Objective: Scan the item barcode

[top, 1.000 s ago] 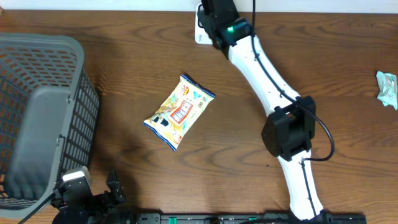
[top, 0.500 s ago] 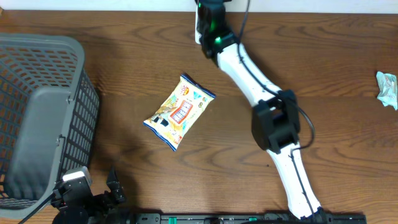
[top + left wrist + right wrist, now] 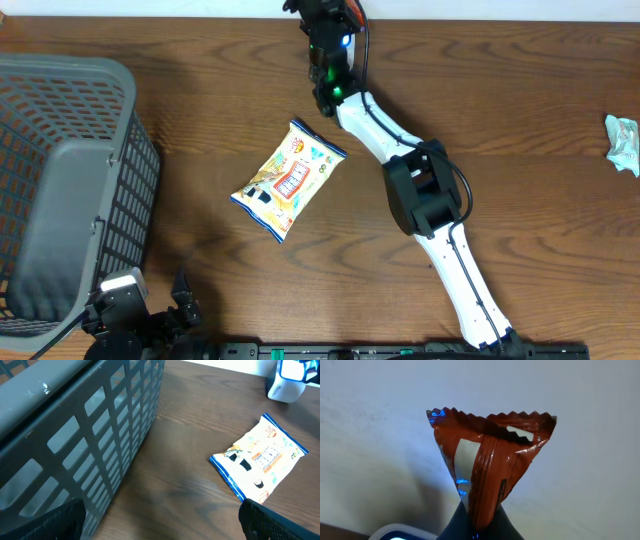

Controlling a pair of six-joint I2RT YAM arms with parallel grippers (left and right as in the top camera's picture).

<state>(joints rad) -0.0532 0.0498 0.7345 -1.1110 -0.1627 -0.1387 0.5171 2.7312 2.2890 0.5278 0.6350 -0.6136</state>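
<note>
1. The item is a red-brown packet (image 3: 487,470) with zigzag ends. It is held up in the air at the far edge of the table (image 3: 520,130), in front of a pale wall. The right arm's fingers (image 3: 479,524) are closed tight on its lower end.
2. The pinch gathers the foil into a narrow, creased waist. If the barcode sits in that crumpled part or under the fingers, the reader could fail to read it. Where the barcode is cannot be told.
3. The hold is on 1 end only, so the thin packet could twist or slip during a turn.
4. The white scanner (image 3: 286,389) sits just below the packet and glows blue. Blue light catches the foil, so glare could spoil a read. Lowering too far could knock the scanner.
5. A yellow snack bag (image 3: 288,180) lies flat on the table near the right arm. A low sweep could push it.
6. The left arm's fingers (image 3: 150,322) are spread wide and hold nothing. They rest at the near left corner beside the grey basket (image 3: 60,180), well apart from the scan.
</note>
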